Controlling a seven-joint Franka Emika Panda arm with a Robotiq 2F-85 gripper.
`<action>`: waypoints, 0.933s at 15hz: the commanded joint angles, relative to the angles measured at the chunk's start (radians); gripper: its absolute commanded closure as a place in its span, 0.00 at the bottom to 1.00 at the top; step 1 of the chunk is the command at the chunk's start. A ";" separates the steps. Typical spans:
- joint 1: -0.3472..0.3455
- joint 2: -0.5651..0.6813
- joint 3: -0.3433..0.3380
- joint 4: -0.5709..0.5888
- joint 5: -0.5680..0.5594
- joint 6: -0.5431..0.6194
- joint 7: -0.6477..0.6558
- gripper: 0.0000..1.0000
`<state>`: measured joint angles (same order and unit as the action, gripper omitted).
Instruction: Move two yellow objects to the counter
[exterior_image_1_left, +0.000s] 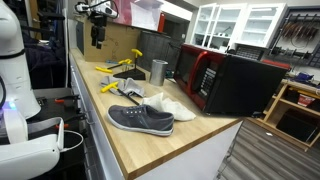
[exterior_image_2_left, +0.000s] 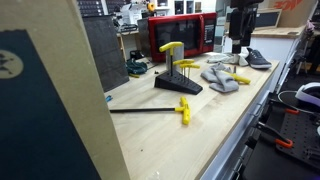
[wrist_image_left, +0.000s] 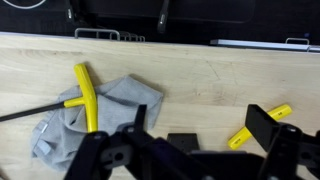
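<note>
— So, where is the end effector (wrist_image_left: 190, 152)?
— Up over the tabletop (wrist_image_left: 200, 70), fingers spread wide, nothing between them.
— And the yellow things?
— A yellow T-handle (wrist_image_left: 87, 95) lies on a grey cloth (wrist_image_left: 115, 105). The second yellow piece (wrist_image_left: 240, 136) lies on bare wood, partly hidden behind one finger.

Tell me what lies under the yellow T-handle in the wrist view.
The yellow T-handle lies mostly on a crumpled grey cloth spread over the wooden counter. Whatever may lie beneath the cloth is covered.

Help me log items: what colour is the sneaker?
Grey sneaker, white sole; clearest in an exterior view.
</note>
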<state>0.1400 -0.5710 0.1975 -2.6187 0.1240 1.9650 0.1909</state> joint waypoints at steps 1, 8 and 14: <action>-0.009 0.113 -0.002 0.117 -0.066 -0.012 -0.039 0.00; -0.006 0.267 -0.028 0.304 -0.188 -0.020 -0.168 0.00; 0.004 0.437 -0.049 0.513 -0.260 -0.065 -0.403 0.00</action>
<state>0.1356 -0.2348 0.1657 -2.2368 -0.1114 1.9606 -0.0960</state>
